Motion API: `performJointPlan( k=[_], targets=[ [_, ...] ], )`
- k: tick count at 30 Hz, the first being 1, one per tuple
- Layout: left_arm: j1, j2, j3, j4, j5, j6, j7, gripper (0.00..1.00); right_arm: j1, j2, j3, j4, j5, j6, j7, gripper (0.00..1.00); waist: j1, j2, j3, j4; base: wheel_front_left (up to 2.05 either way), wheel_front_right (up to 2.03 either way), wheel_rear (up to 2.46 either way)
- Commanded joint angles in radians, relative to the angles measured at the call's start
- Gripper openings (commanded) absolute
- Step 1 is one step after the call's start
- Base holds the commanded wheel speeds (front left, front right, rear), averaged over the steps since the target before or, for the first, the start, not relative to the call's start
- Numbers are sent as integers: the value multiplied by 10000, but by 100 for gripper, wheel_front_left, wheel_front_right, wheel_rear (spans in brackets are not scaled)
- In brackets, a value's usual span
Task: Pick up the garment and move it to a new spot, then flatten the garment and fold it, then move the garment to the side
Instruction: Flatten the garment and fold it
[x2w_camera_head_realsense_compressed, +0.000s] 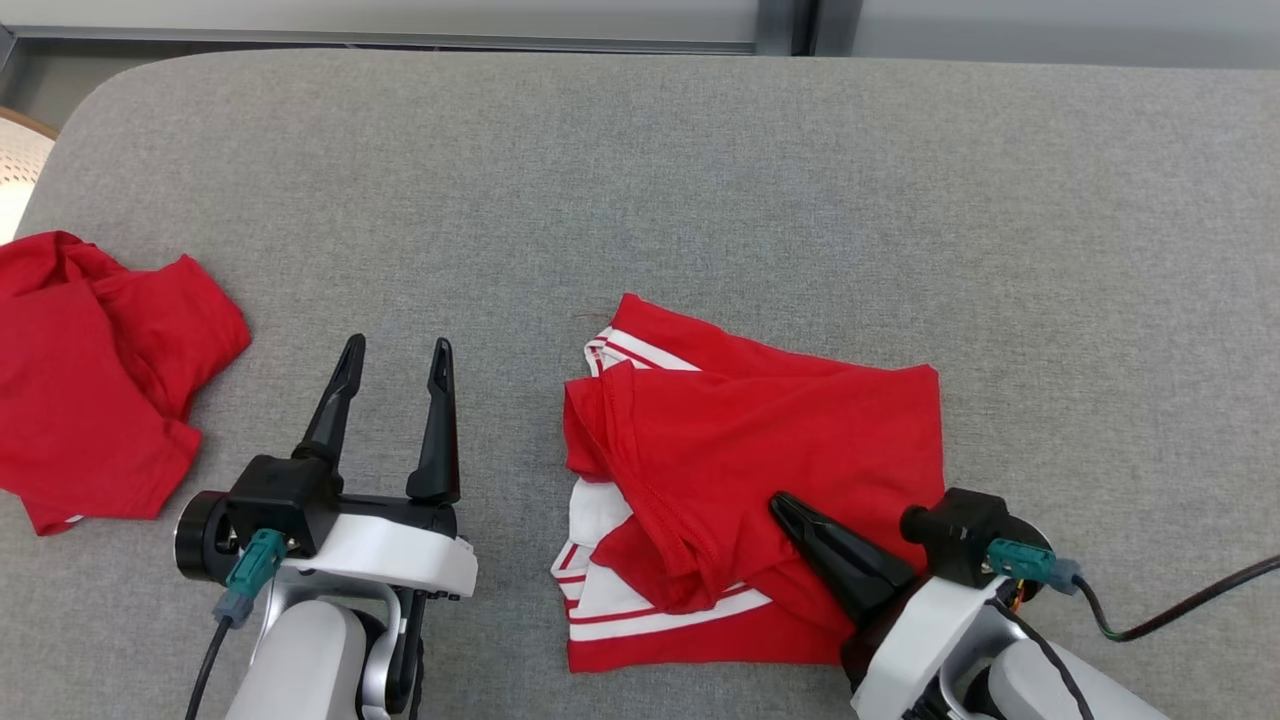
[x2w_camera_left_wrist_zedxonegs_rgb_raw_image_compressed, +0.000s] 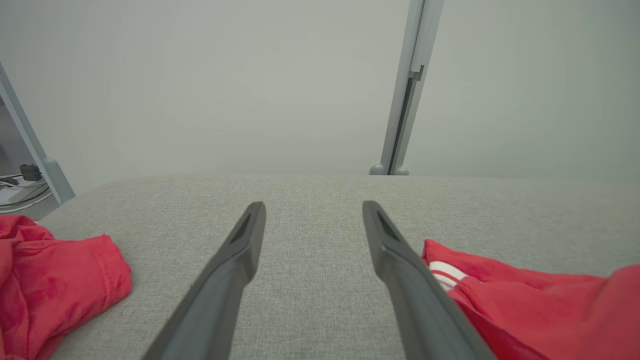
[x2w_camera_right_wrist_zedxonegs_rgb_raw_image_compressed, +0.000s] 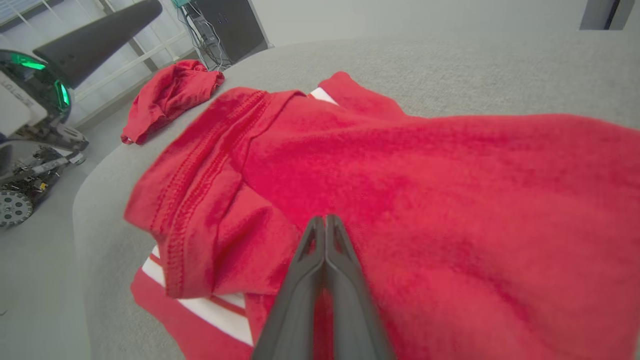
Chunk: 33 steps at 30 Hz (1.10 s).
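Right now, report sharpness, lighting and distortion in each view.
Head view: even, soft light, the folded garment crisp, no glare. Left wrist view: the left gripper softens toward the bottom edge. Right wrist view: its cloth beside the right gripper is blurred, the stitched hem sharper.

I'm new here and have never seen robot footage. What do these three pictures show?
A two-armed robot is folding laundry. The wide picture comes from a camera on its head, looking down. The other two come from cameras on its wrists, each looking along that gripper's two dark fingers. On the grey padded surface lie a part-folded red garment with white stripes and, to the robot's left, a crumpled red garment. The left gripper is open over bare surface and holds nothing. The right gripper is shut, with its tips on the striped garment. I cannot tell whether any cloth is pinched.
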Motion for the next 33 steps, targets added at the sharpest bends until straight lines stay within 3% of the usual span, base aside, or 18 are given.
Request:
performJointPlan(
  k=[1,13,18,21,26,27,28,29,33],
  targets=[
    [-117,1,15,-9,-73,18,-51,100,-188,-167,250,57,170,-2,-96,0,0,0,26,-4,0,0,0],
    [-200,-64,40,-87,-24,-45,-58,100,-1042,-635,2793,-125,1504,-2,217,0,0,0,162,-13,0,0,0],
    [-183,-81,95,-124,-40,-26,-59,100,-1575,-696,3477,-125,1422,-2,412,0,0,0,242,-50,0,0,0],
    [-79,-83,148,-79,-59,-47,-59,100,-1767,-729,3300,-189,1289,-2,53,0,0,0,207,-157,0,0,0],
    [166,-41,265,-70,-39,-65,-60,100,-1230,-752,1775,-131,1220,-2,-758,0,0,0,-39,-323,0,0,0],
    [218,-30,312,-91,-35,-54,-58,100,-1006,-740,1188,-69,1157,-4,-926,38,0,0,-118,-371,0,0,0],
    [243,-16,356,-127,-18,-36,-60,100,-775,-689,587,-54,1135,-2,-1084,92,0,0,-197,-420,0,0,0],
    [300,1,395,-169,-1,-18,-60,100,-560,-606,-54,-53,1015,-2,-1255,100,0,0,-275,-484,0,0,0],
    [544,90,538,-277,11,-9,-59,100,521,-300,-2815,-88,365,-2,-1594,100,0,0,-592,-721,0,0,0]
  ],
)
